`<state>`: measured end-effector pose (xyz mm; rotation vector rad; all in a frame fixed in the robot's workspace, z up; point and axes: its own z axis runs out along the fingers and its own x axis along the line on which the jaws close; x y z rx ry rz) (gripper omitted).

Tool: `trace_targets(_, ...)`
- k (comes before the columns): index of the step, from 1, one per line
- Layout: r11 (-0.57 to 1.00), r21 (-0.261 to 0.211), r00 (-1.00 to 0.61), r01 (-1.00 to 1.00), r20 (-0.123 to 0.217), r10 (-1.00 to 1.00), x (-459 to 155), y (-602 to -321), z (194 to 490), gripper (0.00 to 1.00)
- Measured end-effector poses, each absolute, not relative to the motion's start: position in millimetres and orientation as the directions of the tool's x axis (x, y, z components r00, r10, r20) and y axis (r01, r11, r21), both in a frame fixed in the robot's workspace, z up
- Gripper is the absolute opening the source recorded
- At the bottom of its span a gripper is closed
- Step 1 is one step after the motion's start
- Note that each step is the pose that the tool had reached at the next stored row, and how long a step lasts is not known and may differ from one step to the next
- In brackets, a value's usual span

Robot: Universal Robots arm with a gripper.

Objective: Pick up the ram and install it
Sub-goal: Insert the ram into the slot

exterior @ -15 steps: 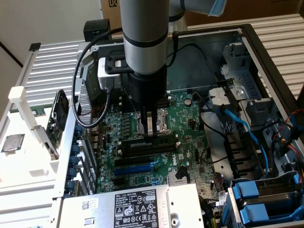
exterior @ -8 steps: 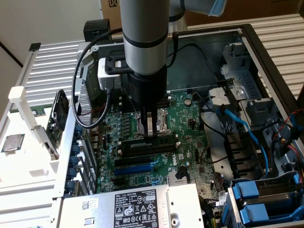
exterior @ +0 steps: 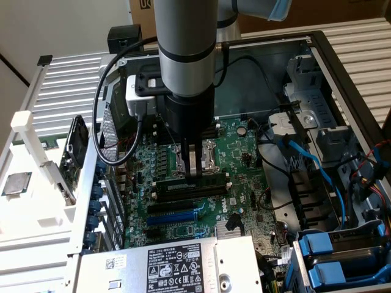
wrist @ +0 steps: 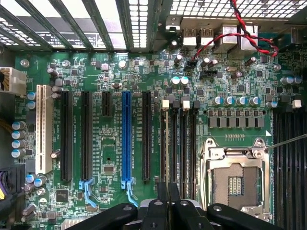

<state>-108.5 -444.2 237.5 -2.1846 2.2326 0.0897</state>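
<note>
The ram (exterior: 174, 182) is a long thin green stick standing on edge along the black memory slots (exterior: 183, 192) of the motherboard (exterior: 244, 159), inside the open computer case. My gripper (exterior: 193, 173) comes straight down onto the middle of the stick, fingers shut on it. I cannot tell whether the stick is pressed fully into its slot. In the wrist view the fingertips (wrist: 162, 203) are pressed close together, in line with the first of several memory slots (wrist: 168, 143) beside the CPU socket (wrist: 237, 179).
A blue expansion slot (wrist: 126, 139) and black slots lie beside the memory slots. The labelled power supply (exterior: 177, 265) sits at the front. Blue drive holders (exterior: 342, 256) and a blue cable (exterior: 305, 159) are at the exterior view's right. Red and black wires (wrist: 240, 33) run near the rear ports.
</note>
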Motion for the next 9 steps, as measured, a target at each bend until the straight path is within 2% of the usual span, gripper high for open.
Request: trace_targets(9,0.021,0.029,-0.022,-0.999,-0.052,-0.998,-108.7,-444.2,236.3,0.12)
